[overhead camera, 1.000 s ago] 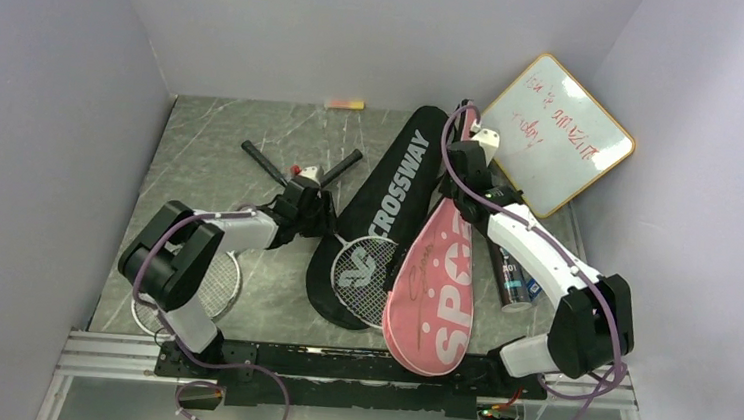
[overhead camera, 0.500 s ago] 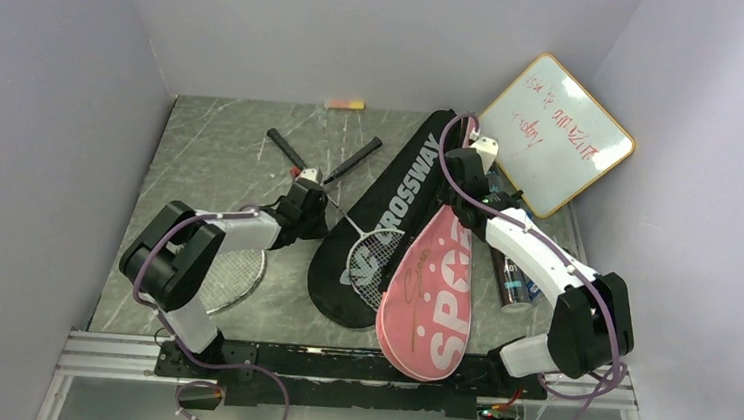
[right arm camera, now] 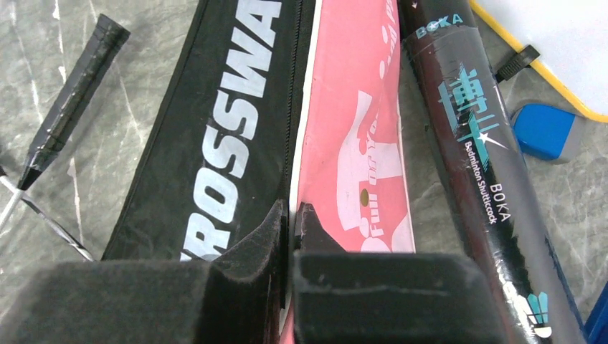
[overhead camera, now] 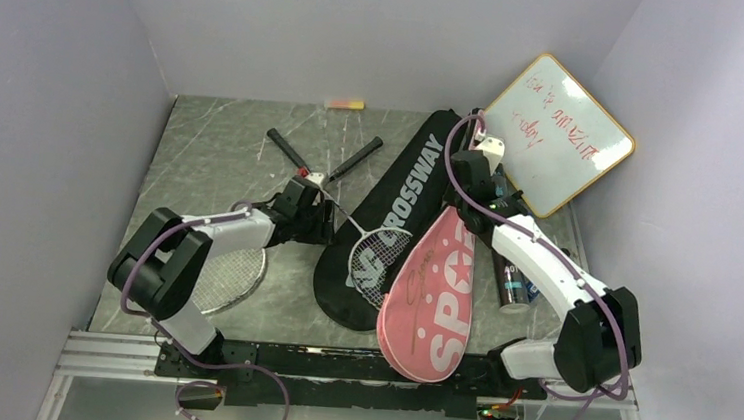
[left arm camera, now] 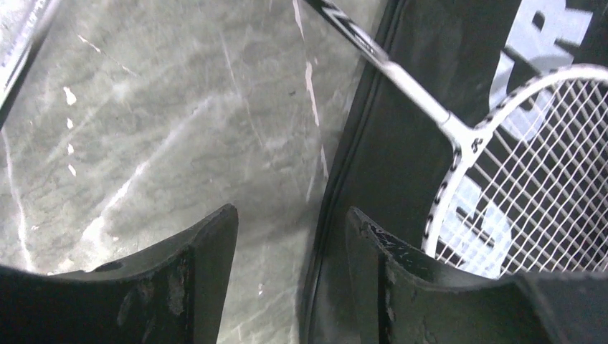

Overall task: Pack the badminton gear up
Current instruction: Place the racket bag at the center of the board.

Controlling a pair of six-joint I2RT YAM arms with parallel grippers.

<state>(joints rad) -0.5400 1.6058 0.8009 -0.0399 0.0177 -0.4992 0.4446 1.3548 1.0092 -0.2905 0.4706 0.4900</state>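
Pink fabric "SPORT" racket cover (overhead camera: 428, 297) lies by the worktop's (overhead camera: 215, 145) near edge, probably light and floppy; its edge suits pinching. Right hand (right arm camera: 291, 211) clamped there; left hand (left arm camera: 290, 223) apart, empty.

The worktop (overhead camera: 212, 147) is showing a grey-green marble pattern with pale veins. The black racket cover (overhead camera: 399, 197) is carrying white "CROSSWAY" letters. The pink racket cover (overhead camera: 431, 305) is wearing white "SPORT" letters, a star and dots. The dark tube (right arm camera: 466, 143) is bearing teal and white "BOKA" print. The white-framed racket (left arm camera: 538, 179) is displaying black marks on its rim. The whiteboard (overhead camera: 554, 134) is showing red writing inside a wood-coloured frame.
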